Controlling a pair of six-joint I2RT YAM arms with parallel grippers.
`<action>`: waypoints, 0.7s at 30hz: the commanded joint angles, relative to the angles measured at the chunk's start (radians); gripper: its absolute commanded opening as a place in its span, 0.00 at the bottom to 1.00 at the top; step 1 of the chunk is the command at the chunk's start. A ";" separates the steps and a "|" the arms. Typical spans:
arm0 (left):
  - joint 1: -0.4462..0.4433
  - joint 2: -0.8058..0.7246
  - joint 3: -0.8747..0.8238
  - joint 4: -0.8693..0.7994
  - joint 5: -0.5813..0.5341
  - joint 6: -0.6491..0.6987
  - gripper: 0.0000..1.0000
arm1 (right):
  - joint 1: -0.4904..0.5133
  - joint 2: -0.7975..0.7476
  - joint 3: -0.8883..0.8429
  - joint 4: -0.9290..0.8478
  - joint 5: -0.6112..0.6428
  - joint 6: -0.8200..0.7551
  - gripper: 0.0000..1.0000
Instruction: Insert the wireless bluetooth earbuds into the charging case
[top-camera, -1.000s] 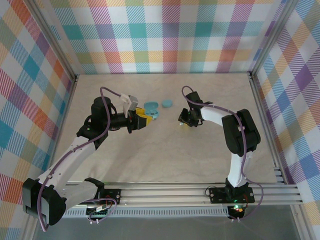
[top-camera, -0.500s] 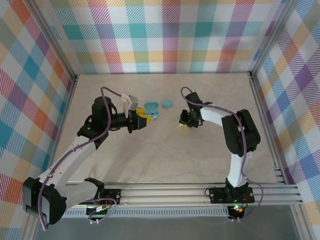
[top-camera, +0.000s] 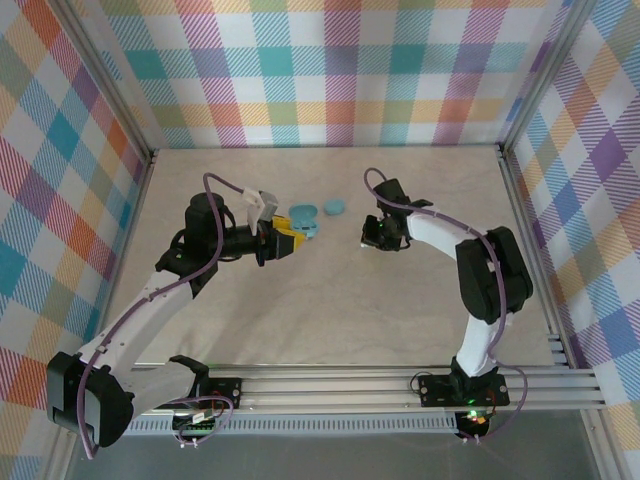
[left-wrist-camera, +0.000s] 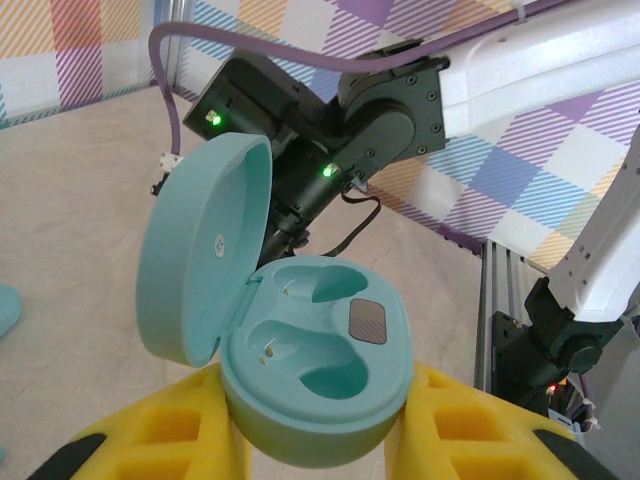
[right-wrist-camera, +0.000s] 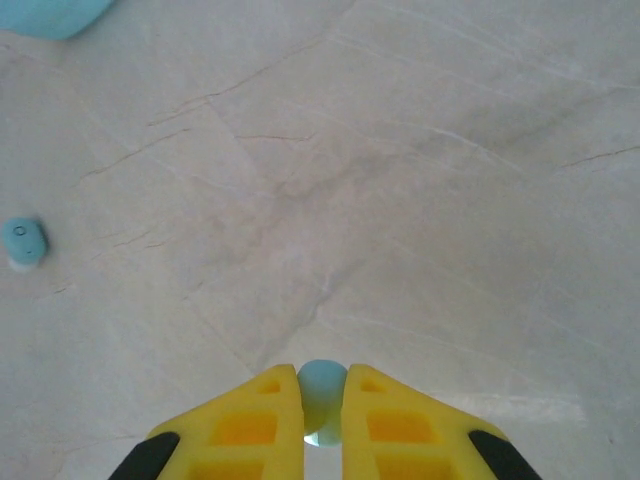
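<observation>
The left fingers (left-wrist-camera: 170, 430) grip the open charging case (left-wrist-camera: 320, 350), wells empty; the right fingers (right-wrist-camera: 240, 420) pinch one earbud (right-wrist-camera: 322, 385), another earbud (right-wrist-camera: 23, 243) waits at nine o'clock. Nothing inserted yet.

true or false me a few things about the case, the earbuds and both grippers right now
1. The left gripper holds the charging case with its lid open. True.
2. Both wells in the case hold earbuds. False: both are empty.
3. The right gripper is shut on an earbud. True.
4. The right gripper is directly above the open case. False: in the top view it sits apart, to the case's right, with bare table between them.
5. A second earbud lies loose on the table. True.
</observation>
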 joint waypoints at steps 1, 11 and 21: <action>0.012 -0.004 0.000 0.002 0.009 0.016 0.00 | 0.013 -0.061 0.029 -0.051 -0.006 -0.029 0.12; 0.004 -0.007 -0.007 0.007 0.007 0.027 0.00 | 0.080 -0.282 0.081 -0.161 0.062 -0.073 0.10; -0.026 -0.047 -0.061 0.071 -0.012 0.045 0.00 | 0.225 -0.462 0.163 -0.260 0.118 -0.117 0.07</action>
